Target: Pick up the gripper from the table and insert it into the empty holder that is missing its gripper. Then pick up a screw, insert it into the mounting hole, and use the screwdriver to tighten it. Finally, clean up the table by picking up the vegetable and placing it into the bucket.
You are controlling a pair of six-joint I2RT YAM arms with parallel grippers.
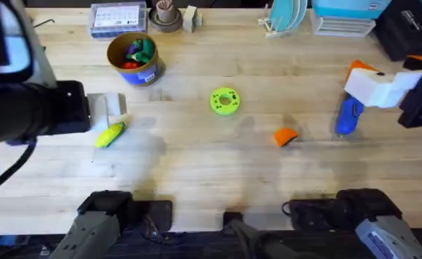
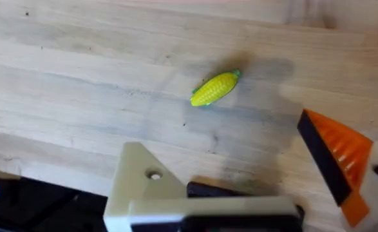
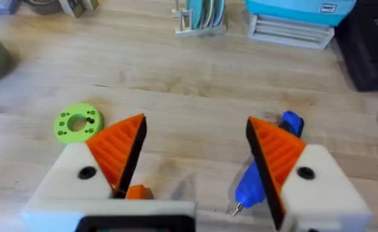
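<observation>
The small orange gripper (image 1: pixel 285 137) lies on the table right of centre, also seen as the orange gripper (image 3: pixel 139 191) below my right fingers. My right gripper (image 1: pixel 369 80) (image 3: pixel 195 122) is open above it, both fingers orange-padded. The blue screwdriver (image 1: pixel 348 116) (image 3: pixel 258 182) lies just beside it. My left gripper (image 1: pixel 110 109) (image 2: pixel 221 138) is open over the yellow-green vegetable (image 1: pixel 110 134) (image 2: pixel 216 88). One of its fingers is the plain white holder (image 2: pixel 143 190) with a round hole; the other carries an orange pad (image 2: pixel 335 153). The bucket (image 1: pixel 133 59) stands at the back left. A screw stands in the green disc.
A bright green disc with holes (image 1: pixel 225 101) (image 3: pixel 78 122) lies mid-table. A clear parts box (image 1: pixel 118 19), a small wooden cup (image 1: pixel 166 14), a rack of blue plates (image 1: pixel 286 18) and a blue-lidded bin (image 1: pixel 347 18) line the far edge.
</observation>
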